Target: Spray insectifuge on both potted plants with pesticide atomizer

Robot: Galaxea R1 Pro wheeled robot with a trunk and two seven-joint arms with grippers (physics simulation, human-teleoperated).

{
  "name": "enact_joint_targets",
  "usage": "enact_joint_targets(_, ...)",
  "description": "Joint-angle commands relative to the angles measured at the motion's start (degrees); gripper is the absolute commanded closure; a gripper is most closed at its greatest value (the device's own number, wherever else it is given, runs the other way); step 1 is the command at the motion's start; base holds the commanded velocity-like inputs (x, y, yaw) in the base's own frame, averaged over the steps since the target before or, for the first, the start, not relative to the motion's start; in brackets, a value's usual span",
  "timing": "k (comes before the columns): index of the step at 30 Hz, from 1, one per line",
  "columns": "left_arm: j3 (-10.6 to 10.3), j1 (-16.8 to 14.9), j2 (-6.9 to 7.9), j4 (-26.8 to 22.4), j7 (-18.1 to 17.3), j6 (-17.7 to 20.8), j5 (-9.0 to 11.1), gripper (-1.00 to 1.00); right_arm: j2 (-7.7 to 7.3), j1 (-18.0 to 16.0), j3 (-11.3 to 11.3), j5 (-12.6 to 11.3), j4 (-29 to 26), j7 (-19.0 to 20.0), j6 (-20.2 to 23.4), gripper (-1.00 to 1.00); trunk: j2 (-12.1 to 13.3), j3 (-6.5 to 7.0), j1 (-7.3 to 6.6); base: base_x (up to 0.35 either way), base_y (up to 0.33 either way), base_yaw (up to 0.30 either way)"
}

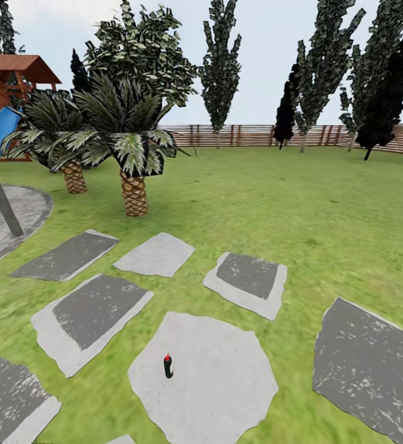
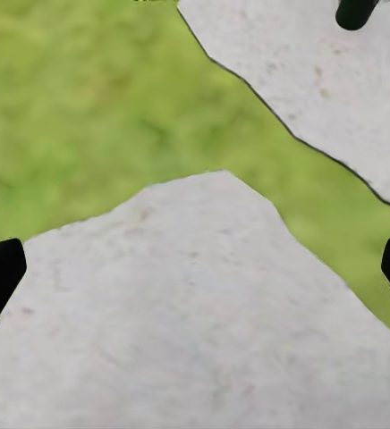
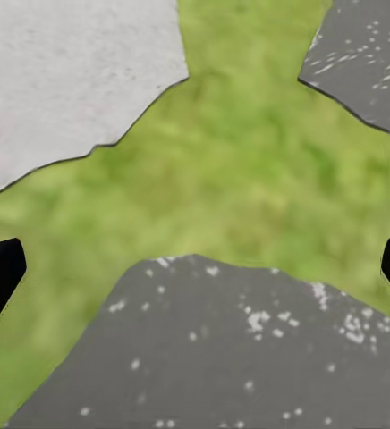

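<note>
The spray bottle (image 1: 168, 366), dark with a red top, stands upright on a pale round stone slab (image 1: 214, 382) at about 6 o'clock in the head view, with lawn (image 1: 300, 203) around it. Two palm trees (image 1: 127, 148) stand at 11 o'clock, and a wooden fence (image 1: 238, 135) runs across at 12 o'clock. The left gripper (image 2: 195, 268) hangs spread wide over a pale slab; the right gripper (image 3: 195, 268) is spread wide over a dark slab (image 3: 222, 349) and grass.
</note>
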Motion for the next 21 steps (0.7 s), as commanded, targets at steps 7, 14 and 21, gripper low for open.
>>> enact_joint_targets(7,0.1,0.0,-0.02,0.1,0.0,-0.2,0.0,-1.0,0.0,0.0,0.0,0.0,0.0,-0.1,-0.2,-1.0,0.0,-0.05,0.01,0.08,-0.06,0.279)
enact_joint_targets(14,0.1,0.0,-0.02,0.0,0.0,-0.2,0.0,-1.0,0.0,0.0,0.0,0.0,-0.1,-0.1,-0.1,-1.0,0.0,-0.05,0.01,0.003,-0.002,0.279)
enact_joint_targets(21,0.1,0.0,-0.12,0.0,0.0,-0.2,0.0,-1.0,0.0,0.0,0.0,0.0,-0.2,-0.1,-0.2,-1.0,0.0,-0.05,0.01,0.1,-0.099,0.251)
